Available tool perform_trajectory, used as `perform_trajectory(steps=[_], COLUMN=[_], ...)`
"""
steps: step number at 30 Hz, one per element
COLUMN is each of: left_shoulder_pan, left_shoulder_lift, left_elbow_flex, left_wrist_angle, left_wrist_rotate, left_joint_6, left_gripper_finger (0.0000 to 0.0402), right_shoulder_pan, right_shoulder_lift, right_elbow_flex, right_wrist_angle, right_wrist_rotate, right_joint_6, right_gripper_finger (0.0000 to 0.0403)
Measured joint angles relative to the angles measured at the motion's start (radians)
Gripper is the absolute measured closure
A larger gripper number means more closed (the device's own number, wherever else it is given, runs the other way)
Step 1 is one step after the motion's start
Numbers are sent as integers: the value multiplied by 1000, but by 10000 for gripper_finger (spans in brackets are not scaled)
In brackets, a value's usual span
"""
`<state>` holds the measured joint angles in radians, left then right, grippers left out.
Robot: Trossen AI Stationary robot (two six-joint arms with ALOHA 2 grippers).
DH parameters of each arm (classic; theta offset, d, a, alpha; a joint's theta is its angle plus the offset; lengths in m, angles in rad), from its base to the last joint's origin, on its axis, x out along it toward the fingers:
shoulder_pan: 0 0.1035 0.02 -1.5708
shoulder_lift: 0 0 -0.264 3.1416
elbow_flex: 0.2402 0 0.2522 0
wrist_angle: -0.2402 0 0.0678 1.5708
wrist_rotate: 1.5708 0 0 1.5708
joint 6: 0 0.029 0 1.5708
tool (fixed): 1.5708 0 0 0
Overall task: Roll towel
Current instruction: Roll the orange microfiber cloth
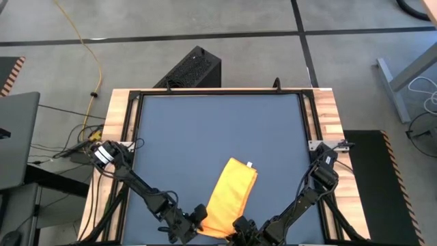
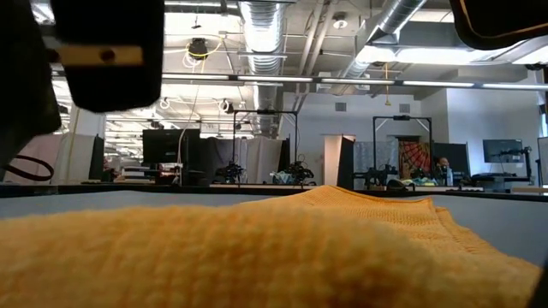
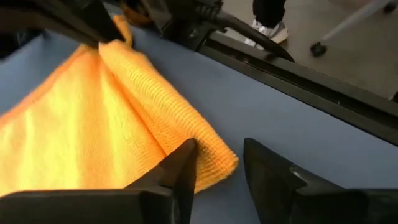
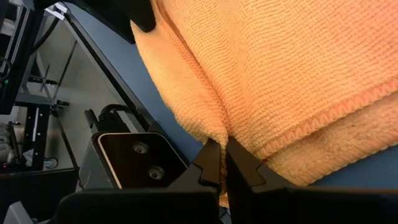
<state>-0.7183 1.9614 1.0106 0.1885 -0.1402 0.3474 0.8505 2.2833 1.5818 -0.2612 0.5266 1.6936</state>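
The towel [image 1: 229, 197] lies folded but not yet rolled at the near edge of the dark blue tabletop [image 1: 205, 130]; my right gripper [image 4: 222, 163] pinches its near corner, and my left gripper [image 3: 219, 165] stands apart at the other corner, so I judge the rolling barely begun. Beyond the table, grey floor and a workshop with ceiling ducts.

Blk box [image 1: 192, 69] & yellow cable [image 1: 87, 51] on floor behind table.
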Motion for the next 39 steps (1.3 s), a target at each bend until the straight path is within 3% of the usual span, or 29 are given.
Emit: perform_trajectory(steps=[3, 7, 15, 24, 30, 34, 37, 39], left_shoulder_pan=[24, 74, 244, 326, 338, 340, 340, 347], left_shoulder_lift=[1, 0, -27, -27, -27, -27, -28, -28], left_elbow_flex=[-1, -1, -2, -2, -2, -2, -2, -2], left_wrist_angle=[-9, -14, -51, -108, -139, -151, -153, -158], left_wrist_rotate=[49, 209, 566, 631, 633, 662, 684, 687], left_joint_6=[-69, -169, -390, -489, -544, -600, -644, -666], left_gripper_finger=[324, 389, 400, 401, 401, 401, 401, 401], right_shoulder_pan=[0, 0, 9, 10, 2, -15, -44, -48], right_shoulder_lift=[0, 0, 0, 0, 1, -1, -23, -34], right_elbow_flex=[0, 0, 0, 0, 1, 1, 1, -1], right_wrist_angle=[2, 3, 8, 8, 8, 13, -10, -19], right_wrist_rotate=[0, 0, 0, 0, -1, -17, -117, -103], right_joint_6=[0, 0, 38, 38, 27, -34, -111, -150], right_gripper_finger=[376, 376, 376, 374, 352, 335, 328, 327])
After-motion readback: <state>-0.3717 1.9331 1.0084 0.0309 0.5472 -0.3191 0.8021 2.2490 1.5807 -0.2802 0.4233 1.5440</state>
